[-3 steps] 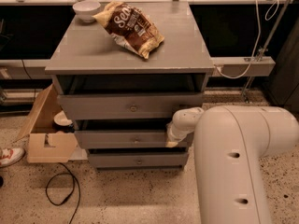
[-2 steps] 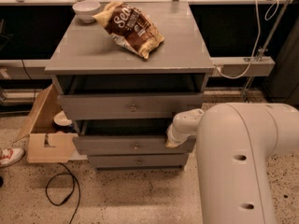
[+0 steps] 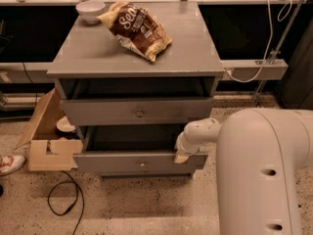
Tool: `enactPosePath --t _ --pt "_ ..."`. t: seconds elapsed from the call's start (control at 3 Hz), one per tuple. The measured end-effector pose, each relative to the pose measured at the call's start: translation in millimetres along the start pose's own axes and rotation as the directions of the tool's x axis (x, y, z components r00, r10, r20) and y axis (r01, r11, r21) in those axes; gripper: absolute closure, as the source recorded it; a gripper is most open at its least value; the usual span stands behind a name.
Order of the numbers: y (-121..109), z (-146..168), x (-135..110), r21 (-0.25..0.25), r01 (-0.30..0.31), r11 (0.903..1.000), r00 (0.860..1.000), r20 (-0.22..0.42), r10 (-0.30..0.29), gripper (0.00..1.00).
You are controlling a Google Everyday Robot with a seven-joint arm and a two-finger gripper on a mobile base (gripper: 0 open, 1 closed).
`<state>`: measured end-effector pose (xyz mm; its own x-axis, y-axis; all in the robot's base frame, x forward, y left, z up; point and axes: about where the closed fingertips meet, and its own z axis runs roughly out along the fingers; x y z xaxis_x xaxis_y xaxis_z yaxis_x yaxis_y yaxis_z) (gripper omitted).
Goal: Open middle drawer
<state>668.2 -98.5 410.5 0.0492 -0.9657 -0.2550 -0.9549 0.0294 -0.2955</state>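
The gray cabinet (image 3: 137, 58) has stacked drawers. The middle drawer (image 3: 117, 162) is pulled out toward me, its dark inside showing, with a small round knob (image 3: 143, 164) at the centre of its front. My gripper (image 3: 182, 154) is at the right end of that front's top edge, touching it, at the end of my white arm (image 3: 259, 170). The taller top drawer (image 3: 107, 112) above it stands slightly out. The lowest drawer is hidden under the pulled-out front.
A brown chip bag (image 3: 137, 29) and a white bowl (image 3: 90, 9) lie on the cabinet top. An open cardboard box (image 3: 46, 143) stands against the cabinet's left side. A black cable (image 3: 63, 199) and a shoe (image 3: 10, 163) lie on the floor at left.
The middle drawer has slid out toward me, exposing its inside and covering the bottom drawer. My gripper moved toward me with its front edge.
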Motion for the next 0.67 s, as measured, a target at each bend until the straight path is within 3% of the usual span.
enactPosePath --t 0.67 --pt "0.0 0.0 0.0 0.0 0.0 1.0 1.0 0.0 0.0 0.58"
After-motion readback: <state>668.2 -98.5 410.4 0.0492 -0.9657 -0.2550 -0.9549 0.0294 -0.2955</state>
